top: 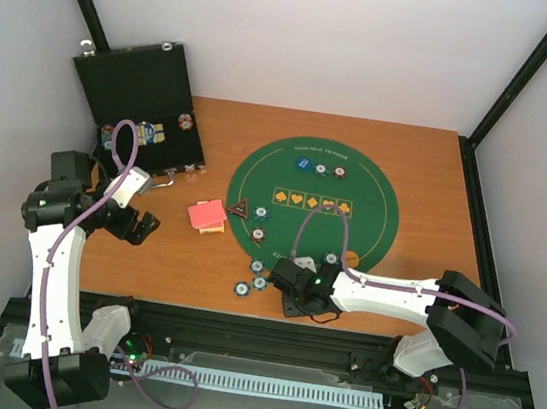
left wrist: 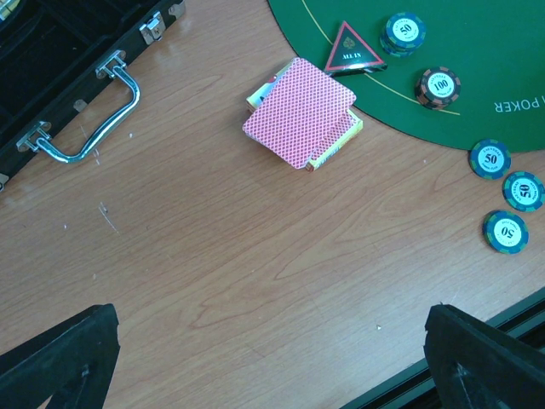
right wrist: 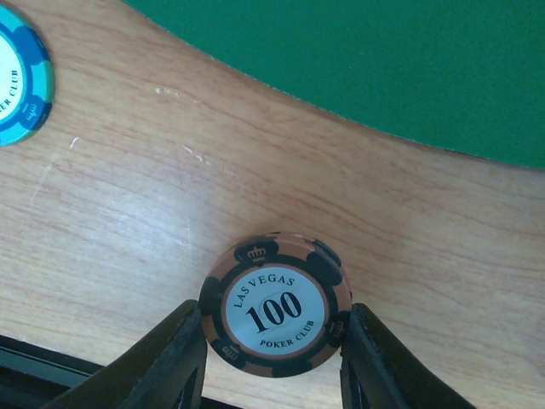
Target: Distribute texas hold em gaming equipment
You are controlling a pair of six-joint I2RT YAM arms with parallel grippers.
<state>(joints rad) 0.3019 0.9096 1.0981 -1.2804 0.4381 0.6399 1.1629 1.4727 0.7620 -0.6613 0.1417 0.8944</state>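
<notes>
my right claw (right wrist: 272,328) is clamped on the 100 chip (right wrist: 275,304), a finger pressed against each edge, over the wood just short of the green mat (right wrist: 383,60). a blue chip (right wrist: 19,85) sits ahead of it to the left. my left claw (left wrist: 272,341) is spread wide apart with nothing between its fingers. ahead of it lie the red-backed cards (left wrist: 300,112), the triangle marker (left wrist: 353,51) just beyond them, and three 50 chips (left wrist: 490,158) off to the right.

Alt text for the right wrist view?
A black-and-salmon 100 chip lies on the wooden table with the jaws close at either side, contact unclear. The green mat curves across the top, and a blue chip shows at the left edge.
</notes>
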